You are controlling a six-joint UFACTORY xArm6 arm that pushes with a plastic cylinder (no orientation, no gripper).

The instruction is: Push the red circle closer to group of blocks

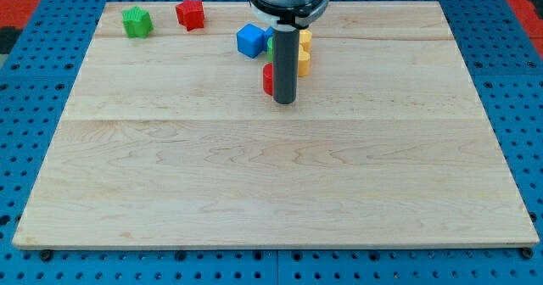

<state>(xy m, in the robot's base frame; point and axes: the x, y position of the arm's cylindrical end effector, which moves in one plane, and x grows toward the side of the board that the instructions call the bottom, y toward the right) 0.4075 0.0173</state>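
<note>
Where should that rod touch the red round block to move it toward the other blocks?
No gripping here; my tip only pushes. The red circle shows just left of my tip, mostly hidden. The blue block and yellow blocks lie toward the view's top, so push its bottom-facing edge.

Straight dark grey rod with my tip (284, 102), under a round silver-grey and black mount.

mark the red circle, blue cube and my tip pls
red circle (268, 80), camera view, visible left edge beside the rod
blue cube (250, 41), camera view, centre of its top face
my tip (284, 101), camera view, rod's very end
</note>
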